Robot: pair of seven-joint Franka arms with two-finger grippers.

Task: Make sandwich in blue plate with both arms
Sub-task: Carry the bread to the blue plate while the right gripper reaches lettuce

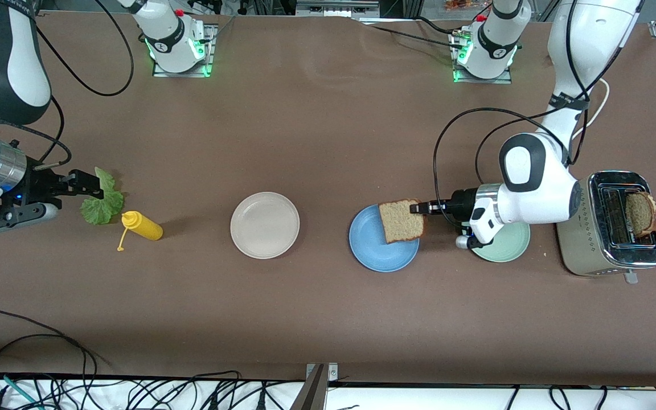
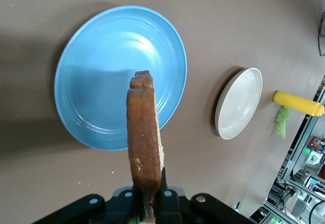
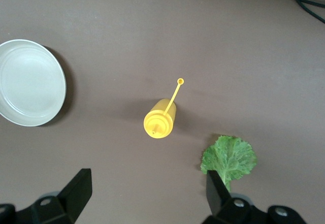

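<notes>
Blue plate on the desk, left tool clamped on a bread slice above it, right tool spread wide over a lettuce leaf.

Cam setup: 1 high front cam, 2 wrist cams.
Front cam faces arm bases, sees whole table. Both wrist cams look down, closer; both catch white plate and yellow bottle.

The left hand slants down from its bent arm, fingers clamped tight; the right hand hangs wide apart.
</notes>
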